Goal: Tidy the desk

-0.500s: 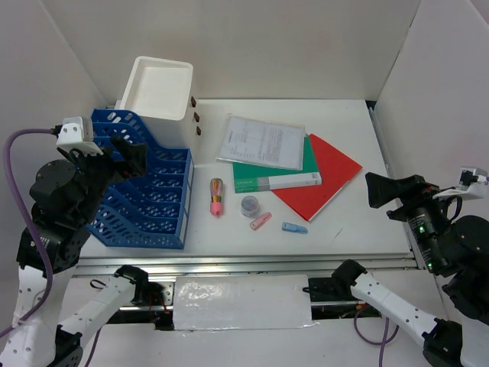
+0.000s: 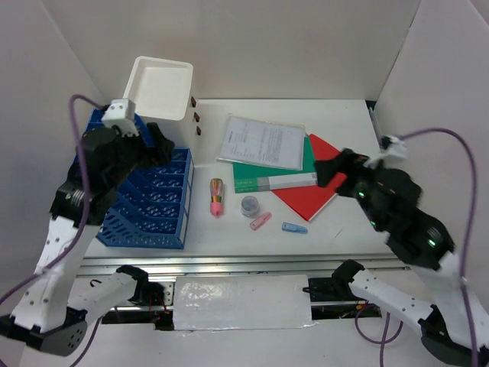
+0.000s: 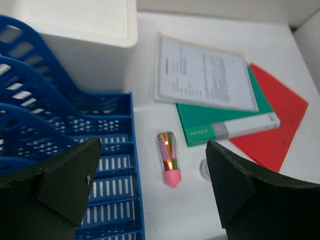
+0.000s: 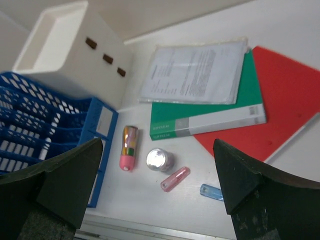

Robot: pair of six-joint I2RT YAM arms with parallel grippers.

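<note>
Vs. half a sec ago, both arms have been swung down and inward from the sides of the desk (image 2: 359, 122). The L gripper (image 2: 157, 149) has been carried inward above the far part of the blue file rack (image 2: 145, 206). The R gripper (image 2: 334, 170) has been brought in from nr the R edge and is now poised over the red folder (image 2: 328, 187). Nothing lying on the desk has been shifted.

Judged from this, only the reach has been started and no item has been sorted yet. Near to far:
- Just past the silver rail (image 2: 244, 264), small bits are left scattered mid-desk: a blue piece (image 2: 294, 228), a pink tube (image 2: 260, 221), a silvery round thing (image 2: 250, 205), and a striped pink-capped item (image 2: 217, 197) nr the rack.
- Further back, a green book (image 2: 275, 177) is laid partly over the red folder, w/ a sleeved sheet (image 2: 263, 141) overlapping it on top.
- At far L, a white box (image 2: 157, 88) is stood just behind the rack.

Claws: in both wrist views the fingers are seen spread wide w/ a clear gap between. Nothing is held or touched by either. Both are kept in the air, apart from what lies below. The striped item and rack edge are framed below the L claw, the small bits below the R.
</note>
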